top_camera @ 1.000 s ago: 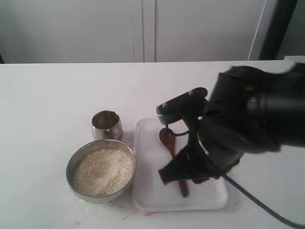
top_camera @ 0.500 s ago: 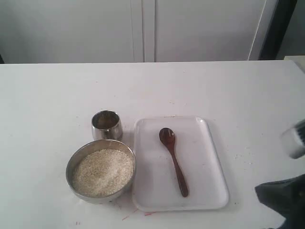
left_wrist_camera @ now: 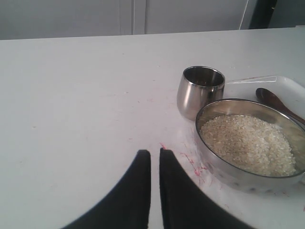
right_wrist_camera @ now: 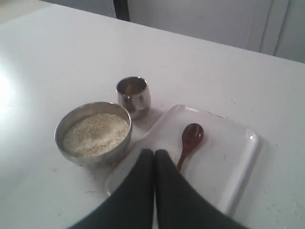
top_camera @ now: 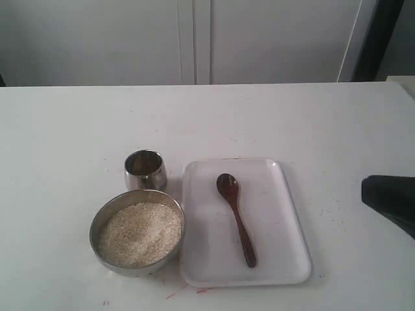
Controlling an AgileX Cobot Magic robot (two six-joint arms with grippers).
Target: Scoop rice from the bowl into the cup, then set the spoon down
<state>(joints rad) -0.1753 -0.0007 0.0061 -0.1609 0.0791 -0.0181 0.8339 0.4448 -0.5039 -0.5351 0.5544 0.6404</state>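
Rice (top_camera: 139, 233), grainy off-white, fills the round shiny steel bowl (top_camera: 137, 192).

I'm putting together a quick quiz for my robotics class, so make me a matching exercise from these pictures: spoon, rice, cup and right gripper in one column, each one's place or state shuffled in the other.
1. spoon
2. rice
3. cup
4. right gripper

A. heaped in the bowl
B. shut, holding nothing
C. lying flat on the white tray
D. standing upright on the table, beside the bowl

Pairs: 1-C, 2-A, 3-D, 4-B
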